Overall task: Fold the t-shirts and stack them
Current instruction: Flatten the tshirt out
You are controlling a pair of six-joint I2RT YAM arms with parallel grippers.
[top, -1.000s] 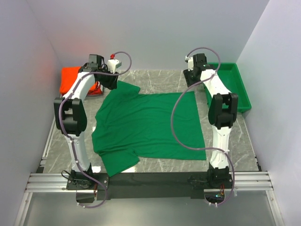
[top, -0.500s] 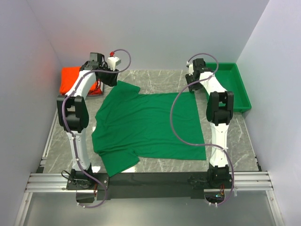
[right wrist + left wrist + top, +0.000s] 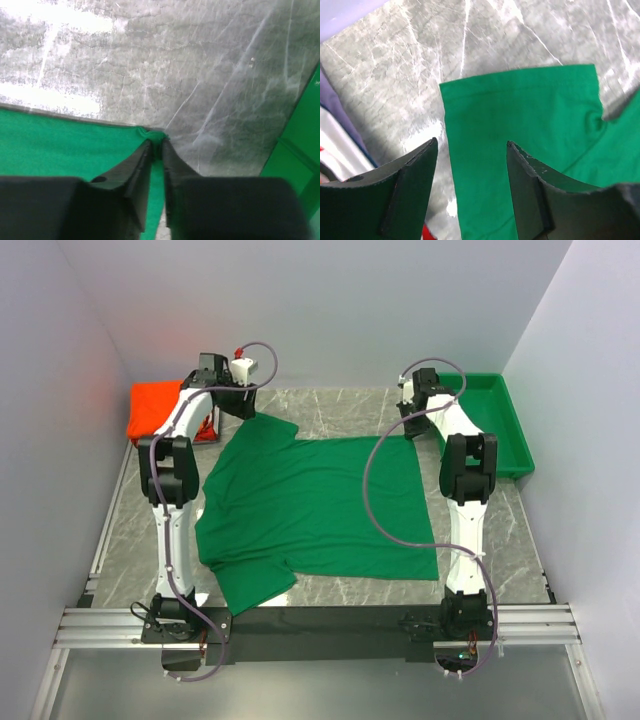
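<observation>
Green t-shirt (image 3: pixel 320 505) lies flat. Your right gripper (image 3: pixel 156 145) pinches its corner; your left gripper (image 3: pixel 471 146) gapes above a sleeve (image 3: pixel 520 115).

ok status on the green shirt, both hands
Left hand open above far sleeve of the green t-shirt. Right hand pinched on its far hem corner. Shirt spread flat, unfolded. Orange t-shirts piled far left, nothing in the way.

A grey marble table (image 3: pixel 340 410) carries a dark green t-shirt (image 3: pixel 310 505), spread flat across its middle. Beyond that shirt's far left lie piled orange-red shirts (image 3: pixel 155 405); to its far right sits a green tray (image 3: pixel 497 420).
</observation>
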